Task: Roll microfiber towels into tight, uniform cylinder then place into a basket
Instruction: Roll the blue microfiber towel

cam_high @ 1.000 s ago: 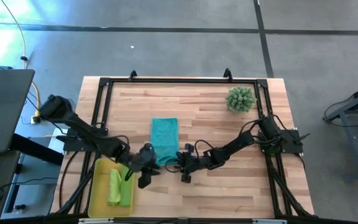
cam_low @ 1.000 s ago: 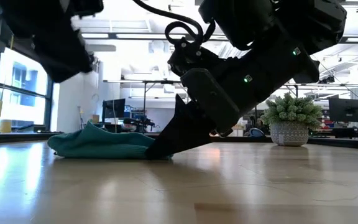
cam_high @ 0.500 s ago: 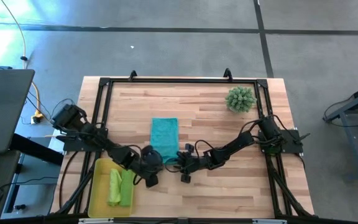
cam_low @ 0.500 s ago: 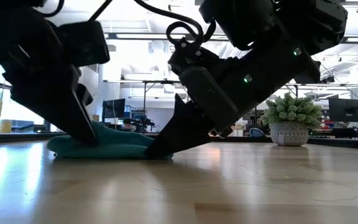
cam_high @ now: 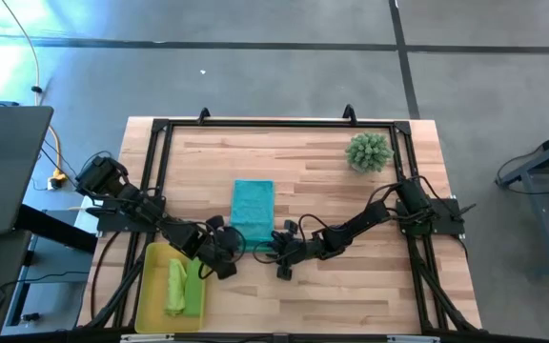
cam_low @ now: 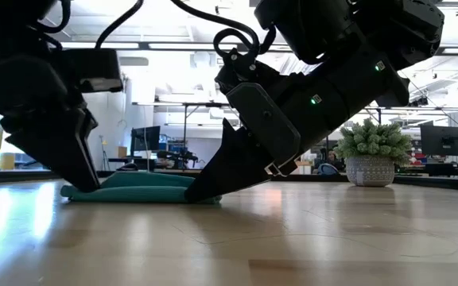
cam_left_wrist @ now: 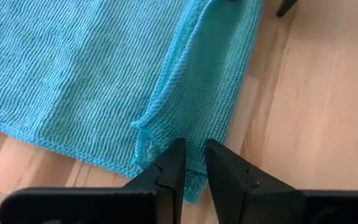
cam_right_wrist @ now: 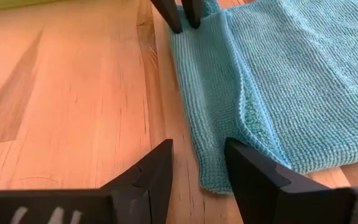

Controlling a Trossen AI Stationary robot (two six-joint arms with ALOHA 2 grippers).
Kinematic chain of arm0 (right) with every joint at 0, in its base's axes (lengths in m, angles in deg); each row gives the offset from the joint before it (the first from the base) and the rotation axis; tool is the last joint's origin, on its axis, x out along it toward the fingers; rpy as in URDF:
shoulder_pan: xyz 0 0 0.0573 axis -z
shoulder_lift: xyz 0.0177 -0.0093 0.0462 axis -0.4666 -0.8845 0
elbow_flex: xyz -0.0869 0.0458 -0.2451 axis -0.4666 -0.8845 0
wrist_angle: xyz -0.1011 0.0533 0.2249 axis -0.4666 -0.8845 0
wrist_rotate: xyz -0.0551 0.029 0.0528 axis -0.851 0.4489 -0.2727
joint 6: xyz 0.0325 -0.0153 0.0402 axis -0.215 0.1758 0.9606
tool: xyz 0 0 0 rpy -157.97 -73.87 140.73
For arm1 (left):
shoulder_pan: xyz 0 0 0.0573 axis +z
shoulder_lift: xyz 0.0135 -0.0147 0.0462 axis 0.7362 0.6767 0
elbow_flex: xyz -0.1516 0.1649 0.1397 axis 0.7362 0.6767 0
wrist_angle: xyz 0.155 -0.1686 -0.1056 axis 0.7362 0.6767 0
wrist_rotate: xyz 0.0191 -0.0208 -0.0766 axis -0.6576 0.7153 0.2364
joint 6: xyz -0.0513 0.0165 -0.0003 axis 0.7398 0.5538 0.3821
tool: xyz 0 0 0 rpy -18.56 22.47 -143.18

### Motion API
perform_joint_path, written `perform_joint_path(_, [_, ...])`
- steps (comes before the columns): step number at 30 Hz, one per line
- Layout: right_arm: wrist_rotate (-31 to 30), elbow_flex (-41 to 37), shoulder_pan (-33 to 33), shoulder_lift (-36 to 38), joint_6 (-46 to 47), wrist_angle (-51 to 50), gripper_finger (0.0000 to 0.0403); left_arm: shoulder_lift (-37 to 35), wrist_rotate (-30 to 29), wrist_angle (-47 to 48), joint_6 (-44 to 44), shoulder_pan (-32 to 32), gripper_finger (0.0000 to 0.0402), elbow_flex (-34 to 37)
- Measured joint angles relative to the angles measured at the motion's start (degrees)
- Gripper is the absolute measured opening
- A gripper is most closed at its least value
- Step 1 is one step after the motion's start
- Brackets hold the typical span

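The teal towel [cam_high: 253, 208] lies flat on the table's middle, its near end folded over in a narrow strip [cam_left_wrist: 210, 81]. My left gripper [cam_high: 234, 240] stands at the strip's left end, fingers nearly together [cam_left_wrist: 191, 155]. My right gripper [cam_high: 273, 244] is open at the strip's right end [cam_right_wrist: 197, 163]: one finger over the strip, the other over bare wood on the near side. Two lime green towels [cam_high: 181, 286] lie rolled in the yellow basket [cam_high: 151, 286] at the near left. My left gripper has the left end of the folded strip [cam_left_wrist: 191, 163] at its two fingers, still slightly apart, slanting down from the table's left. The towel lies flat on the table. My right gripper's far finger [cam_right_wrist: 248, 163] rests its tip on the strip's right end [cam_right_wrist: 232, 134], slanting down from the right; the fingers stay apart.
A spiky green plant in a pot [cam_high: 368, 152] stands at the far right. A black frame [cam_high: 274, 124] runs along the table's edges. Bare wood lies near of the towel and to its right.
My left gripper has come down from above the basket side to the towel's near left corner. The towel's raised hump has sunk, and the towel now lies flatter and shorter at its near end. My right gripper has kept still.
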Motion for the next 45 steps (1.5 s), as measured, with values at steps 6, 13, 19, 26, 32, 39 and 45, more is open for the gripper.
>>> perform_joint_path(6, [0.05, 0.04, 0.00, 0.00, -0.04, -0.08, 0.0140, -2.90, 0.93, 0.48, -4.93, -0.03, 0.0066, -2.67])
perform_joint_path(13, [0.23, 0.04, 0.01, 0.00, -0.06, -0.14, 0.0140, -3.71, 7.66, -0.71, -20.93, -0.15, 0.0103, -3.57])
perform_joint_path(19, [0.23, 0.04, 0.04, 0.00, -0.04, -0.15, 0.0140, -3.06, 6.07, -0.07, -30.44, 0.90, 0.0152, -3.53])
perform_joint_path(26, [0.22, 0.04, 0.04, 0.00, 0.42, -0.11, 0.0140, 0.79, 6.51, 0.71, -32.97, 2.27, 0.0177, -2.93])
perform_joint_path(32, [0.27, 0.00, 0.04, 0.00, 0.38, -0.09, 0.0140, 2.25, 2.25, 3.84, -29.25, 2.21, 0.0177, -3.11])
perform_joint_path(39, [0.54, 0.00, 0.02, 0.14, -1.20, -0.21, 0.0140, 2.25, 2.33, 4.92, -21.20, 2.25, 0.0155, -3.09])
perform_joint_path(45, [2.63, -0.09, 0.02, 2.02, -8.76, -2.57, 0.0140, 2.27, 2.26, 5.94, -17.41, 2.26, 0.0091, -3.05])
